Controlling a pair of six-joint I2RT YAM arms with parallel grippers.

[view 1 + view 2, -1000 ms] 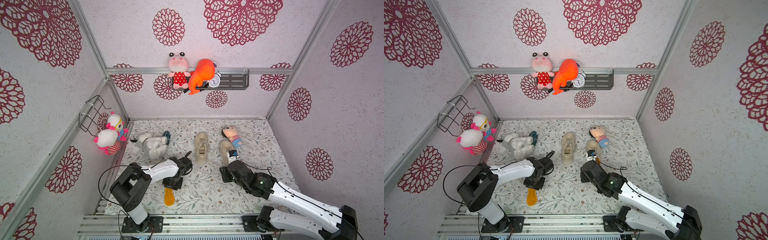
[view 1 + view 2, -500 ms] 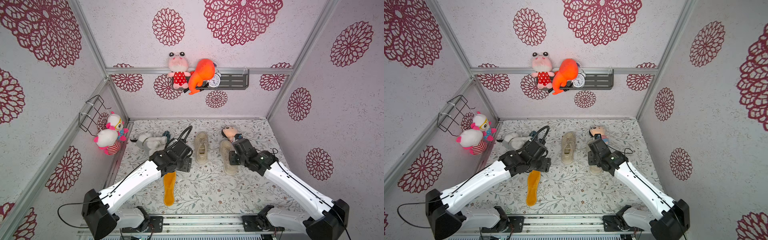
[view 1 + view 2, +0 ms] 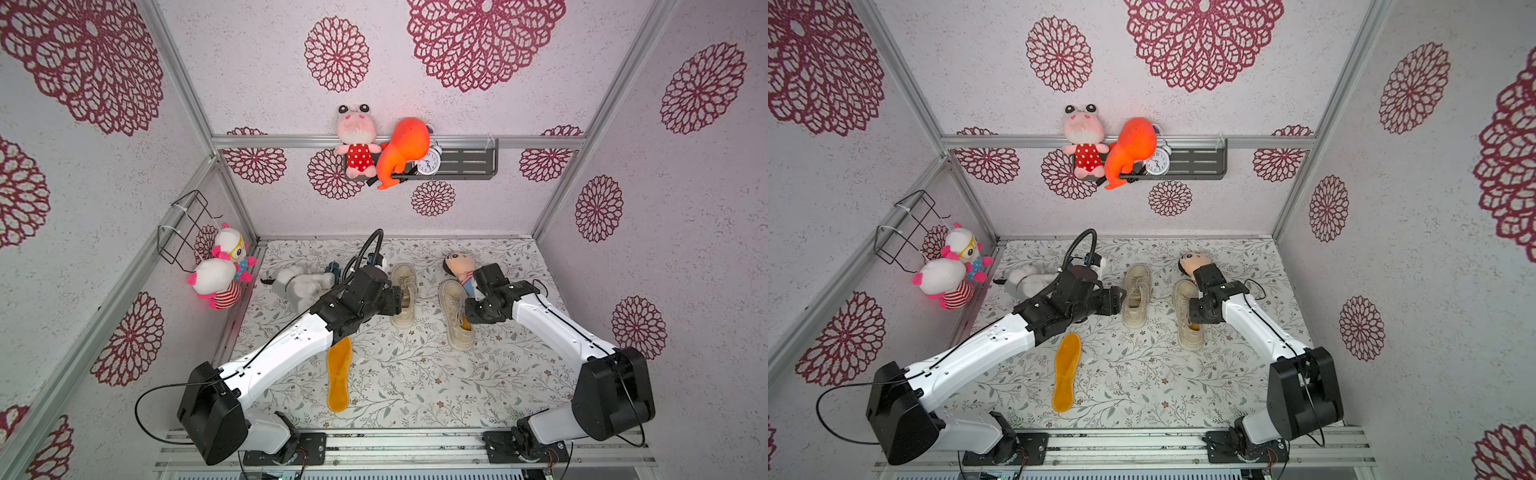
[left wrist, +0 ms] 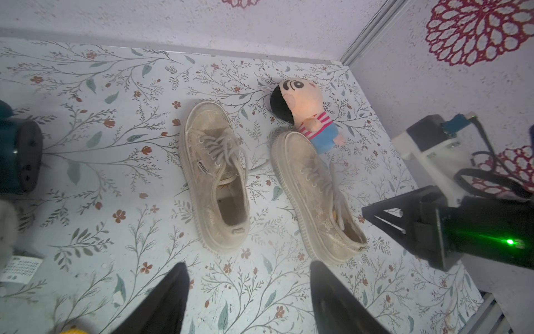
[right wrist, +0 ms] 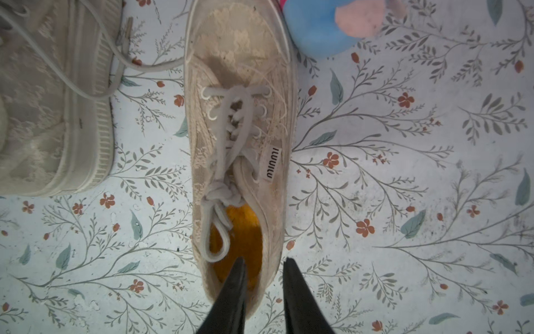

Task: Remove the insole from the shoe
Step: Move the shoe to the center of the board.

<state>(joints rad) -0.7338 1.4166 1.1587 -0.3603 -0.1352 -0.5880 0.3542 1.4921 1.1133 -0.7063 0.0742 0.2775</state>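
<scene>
Two beige lace-up shoes stand side by side on the floral floor. The right-hand shoe (image 3: 455,316) (image 5: 239,121) holds an orange insole (image 5: 239,240) that shows in its heel opening. My right gripper (image 5: 264,260) (image 3: 467,322) is open at that heel, one finger over the insole and the other outside the side wall. The left-hand shoe (image 3: 405,295) (image 4: 216,173) has a bare grey inside. My left gripper (image 4: 247,267) (image 3: 1121,301) hangs open and empty beside its heel. A second orange insole (image 3: 338,374) lies flat on the floor near the front.
A striped-shirt doll (image 3: 459,266) lies against the right-hand shoe's toe. A grey plush (image 3: 297,284) lies at the back left under the left arm. Plush toys (image 3: 224,274) hang on the left wall. A shelf (image 3: 457,162) with toys and a clock is on the back wall.
Both arms have reached from the front toward the shoes. The left gripper left the loose insole, rose and opened. The right gripper came to the right-hand shoe's heel and its jaws narrowed.
</scene>
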